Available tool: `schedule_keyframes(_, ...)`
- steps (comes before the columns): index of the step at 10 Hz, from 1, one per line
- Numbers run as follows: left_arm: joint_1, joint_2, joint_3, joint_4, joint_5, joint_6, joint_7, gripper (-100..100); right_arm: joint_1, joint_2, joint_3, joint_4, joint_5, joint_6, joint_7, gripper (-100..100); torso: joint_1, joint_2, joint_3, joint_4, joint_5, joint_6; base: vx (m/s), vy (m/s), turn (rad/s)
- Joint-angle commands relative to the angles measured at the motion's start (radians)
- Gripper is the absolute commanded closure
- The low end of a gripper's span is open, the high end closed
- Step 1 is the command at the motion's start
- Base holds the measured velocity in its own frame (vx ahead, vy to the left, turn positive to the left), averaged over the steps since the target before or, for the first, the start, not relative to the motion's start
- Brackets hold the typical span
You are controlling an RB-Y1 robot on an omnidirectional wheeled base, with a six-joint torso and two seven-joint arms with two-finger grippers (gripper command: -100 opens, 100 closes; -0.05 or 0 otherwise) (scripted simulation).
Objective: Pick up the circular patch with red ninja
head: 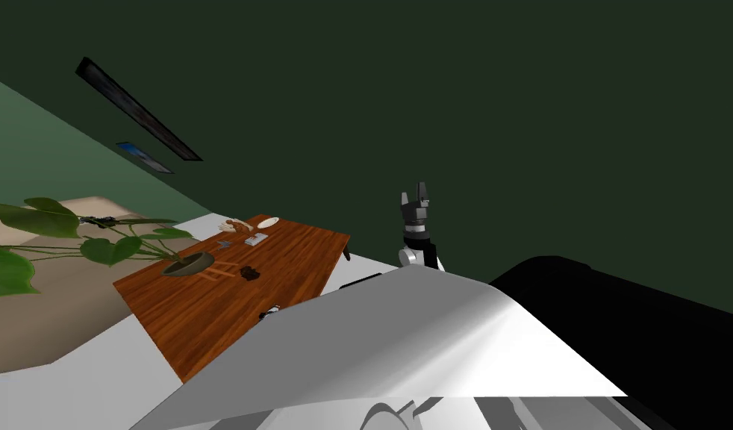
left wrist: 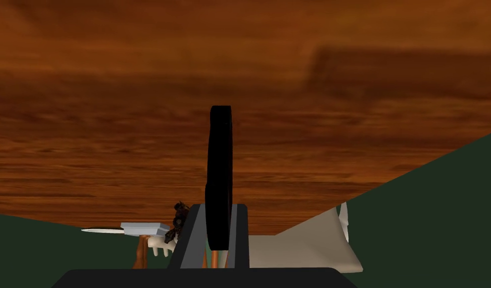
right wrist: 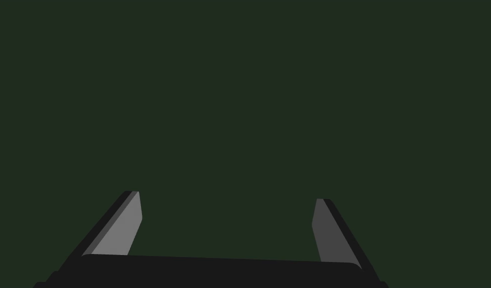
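- Two fingers of the left claw point(left wrist: 218, 210) pinch the circular patch point(left wrist: 219, 165), a black disc seen edge-on, close by the wooden worktop point(left wrist: 239, 60).
- Grasp looks made, so the lift is the step in hand: a straight rise off the wood, grip kept firm.
- Right claw point(right wrist: 227, 220) is raised before the dark green wall, fingers wide, holding nothing.

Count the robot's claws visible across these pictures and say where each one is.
2. The left claw is at the brown wooden table, shut on a thin black disc held edge-on. The right claw is open, raised before the dark green wall.
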Motion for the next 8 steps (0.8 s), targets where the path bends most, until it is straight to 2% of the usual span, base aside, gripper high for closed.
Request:
schedule_keyframes(1,-0.006,-0.005,0.050,-0.003,0.019,-0.025,-0.050,100,0.000,0.000,0.000,0.000,0.000,0.000,0.000,0,0.000,0.000,0.000,0.000,0.000,0.000,0.052,-0.048,0.190)
schedule_keyframes(3,-0.006,-0.005,0.051,-0.003,0.019,-0.025,-0.106,100,0.000,0.000,0.000,0.000,0.000,0.000,0.000,0,0.000,0.000,0.001,0.001,-0.001,0.001,0.013,-0.011,-0.005)
schedule_keyframes(4,-0.027,-0.026,0.100,0.002,0.000,-0.075,-0.135,100,0.000,0.000,0.000,0.000,0.000,0.000,0.000,0,0.002,0.002,0.001,0.001,0.000,0.001,0.033,-0.024,0.256)
schedule_keyframes(5,-0.027,-0.026,0.128,0.002,0.000,-0.079,-0.163,100,0.000,0.000,0.000,0.000,0.000,0.000,0.000,0,0.001,0.001,0.000,0.000,0.000,-0.001,0.050,-0.044,0.226)
schedule_keyframes(6,-0.027,-0.026,0.140,0.002,0.000,-0.079,-0.194,100,0.000,0.000,0.000,0.000,0.000,0.000,0.000,0,0.000,0.000,0.000,0.000,-0.001,0.000,0.027,-0.027,0.020)
schedule_keyframes(7,-0.027,-0.026,0.140,0.002,0.000,-0.079,-0.212,100,0.000,0.000,0.000,0.000,0.000,0.000,0.000,0,0.000,0.000,0.001,0.001,-0.001,0.001,0.006,-0.005,-0.037)
schedule_keyframes(8,-0.048,-0.047,0.187,0.007,-0.020,-0.129,-0.247,100,0.000,0.000,0.000,0.000,0.000,0.000,0.000,0,0.001,0.001,0.001,0.001,0.000,0.001,0.045,-0.020,0.280)
